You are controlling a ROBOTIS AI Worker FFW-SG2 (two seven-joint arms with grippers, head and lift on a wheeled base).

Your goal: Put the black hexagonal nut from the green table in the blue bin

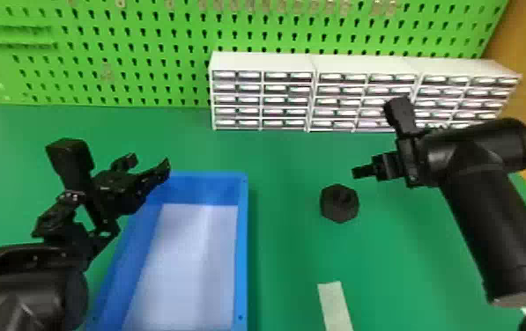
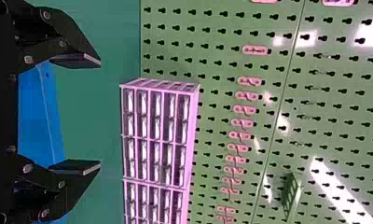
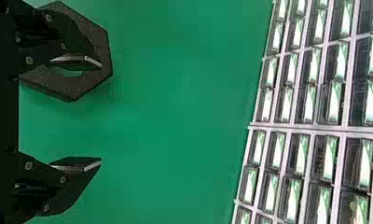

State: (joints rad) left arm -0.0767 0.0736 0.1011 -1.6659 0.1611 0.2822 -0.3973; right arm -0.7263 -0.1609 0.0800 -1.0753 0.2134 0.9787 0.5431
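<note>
Nut (image 1: 331, 212) lies flat on the green surface (image 1: 283, 229), to the right of the blue bin (image 1: 242, 246) and well apart from it, so the pick-up is the step in hand. The right gripper (image 3: 100, 113) is near it, jaws wide and holding nothing, but badly centred: in its wrist view one finger overlaps the nut while the gap lies mostly over bare green. Dropping straight from here would probably land that finger on the nut's top or in its hole, tipping it or shoving it off; closing too early would pinch air. The wrist needs to shift until the nut sits between both fingers. Being hexagonal, it may twist or slip if gripped on corners rather than opposite flat sides, and too deep a reach could jam the tips into the surface. The left gripper (image 2: 100, 113), also wide and empty, hangs by the bin's far left corner; a carry swung too far could clash with it, and a low one could knock the nut against the rim.
</note>
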